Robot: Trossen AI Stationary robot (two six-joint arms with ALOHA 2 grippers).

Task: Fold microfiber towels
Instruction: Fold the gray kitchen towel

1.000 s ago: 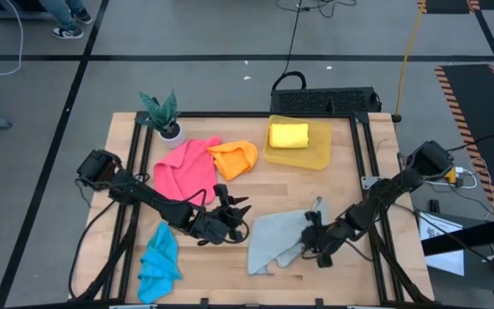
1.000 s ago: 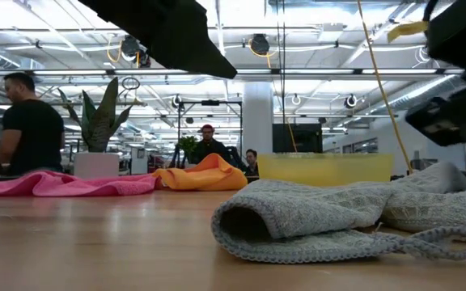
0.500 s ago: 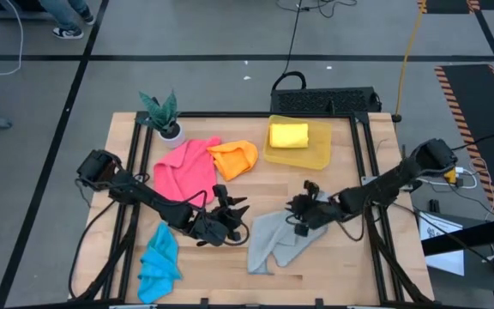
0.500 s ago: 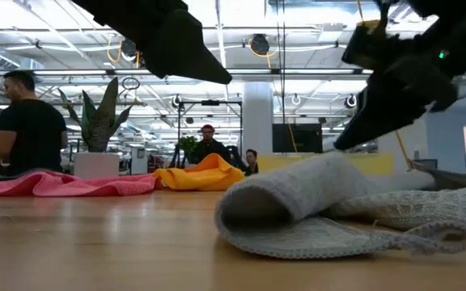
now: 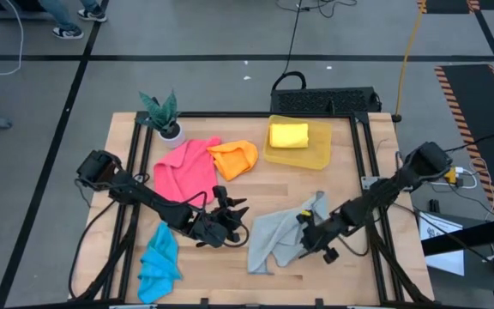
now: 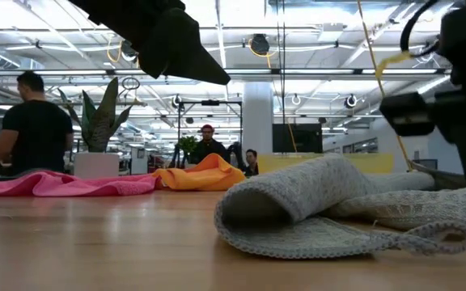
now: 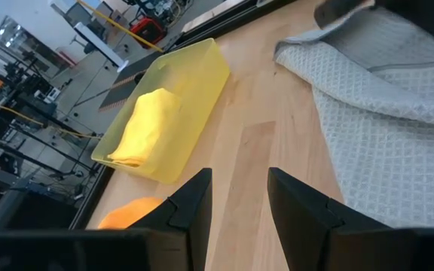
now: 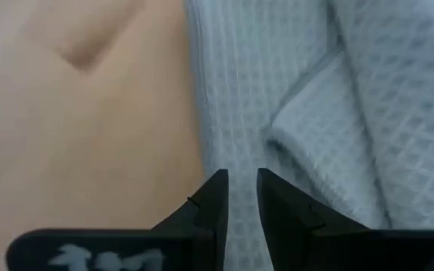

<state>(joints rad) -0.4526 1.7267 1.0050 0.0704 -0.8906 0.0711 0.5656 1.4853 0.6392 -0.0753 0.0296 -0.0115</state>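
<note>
The grey towel [image 5: 277, 236] lies rumpled on the table's near right part, with a rolled fold [image 6: 281, 206] on its near side. My right gripper [image 5: 304, 230] stands low over the towel's right part [image 8: 315, 90], its fingers a narrow gap apart. My left gripper [image 5: 240, 216] is open and empty left of the grey towel [image 7: 383, 98]. The pink towel [image 5: 185, 167] and the orange towel [image 5: 234, 159] lie at the far left. The blue towel [image 5: 159, 257] lies at the near left. The yellow towel [image 5: 288, 135] lies folded in the bin. My right gripper points down at the grey towel's right part [image 8: 232, 113]. Grey cloth shows between its fingers. Whether the fingertips touch the cloth I cannot tell.
A translucent yellow bin [image 5: 316, 156] stands at the far middle. A potted plant [image 5: 165, 116] stands at the far left corner. Bare wood [image 5: 273, 189] shows between the towels. People show in the room beyond the table [image 6: 31, 121].
My right gripper went toward the table's far left over the grey towel, then came back toward the near right. The towel's near fold has risen into a rounder, higher roll and stays so.
</note>
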